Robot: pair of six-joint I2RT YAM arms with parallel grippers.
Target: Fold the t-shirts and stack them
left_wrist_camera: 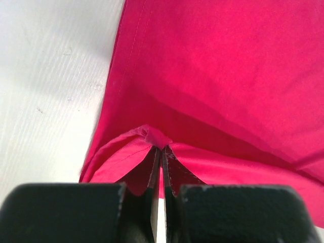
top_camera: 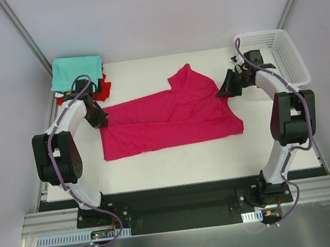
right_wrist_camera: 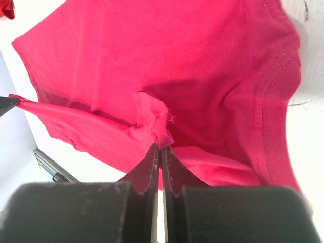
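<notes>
A large magenta-pink t-shirt (top_camera: 164,120) lies spread across the middle of the white table, partly folded lengthwise. My left gripper (top_camera: 103,123) is shut on a pinch of the shirt's cloth (left_wrist_camera: 152,136) at its left edge. My right gripper (top_camera: 220,92) is shut on a bunched bit of the same shirt (right_wrist_camera: 154,124) at its right edge, near the collar (right_wrist_camera: 263,96). A folded teal t-shirt (top_camera: 76,72) lies on a red one (top_camera: 103,90) at the back left corner.
A white plastic mesh basket (top_camera: 273,54) stands at the back right, just beyond the right arm. Bare white table (top_camera: 177,165) shows in front of the shirt. Grey walls close in both sides.
</notes>
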